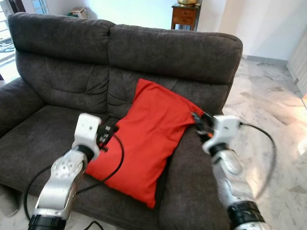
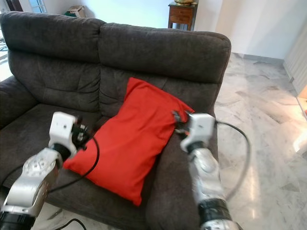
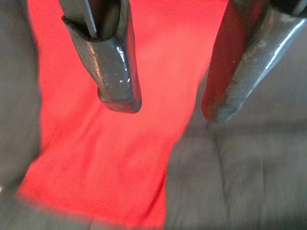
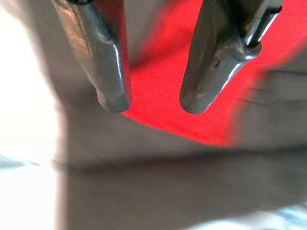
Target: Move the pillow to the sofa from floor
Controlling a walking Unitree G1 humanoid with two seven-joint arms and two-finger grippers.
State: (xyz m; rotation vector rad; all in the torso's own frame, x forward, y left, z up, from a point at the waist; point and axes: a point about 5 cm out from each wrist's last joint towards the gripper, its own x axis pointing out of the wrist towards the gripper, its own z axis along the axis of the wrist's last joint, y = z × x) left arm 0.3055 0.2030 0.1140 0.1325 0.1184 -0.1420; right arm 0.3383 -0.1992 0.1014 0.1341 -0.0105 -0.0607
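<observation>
Both arms reach forward, left end effector [image 1: 109, 132] and right end effector [image 1: 197, 120] parted, empty, flanking red pillow [image 1: 146, 139] on grey sofa [image 1: 62, 76]; marble floor [image 1: 273, 120].

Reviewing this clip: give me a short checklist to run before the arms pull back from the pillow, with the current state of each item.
1. Red pillow on the dark grey sofa, off the floor: ok.
2. Pillow leaning on the backrest and the sofa's arm, lower corner near the seat's front edge: stable, cannot tell.
3. Left gripper fingers apart, nothing clamped: ok.
4. Right gripper fingers apart at the pillow's edge: ok.
5. Cable lying across the pillow, snag-free: cannot tell.
</observation>
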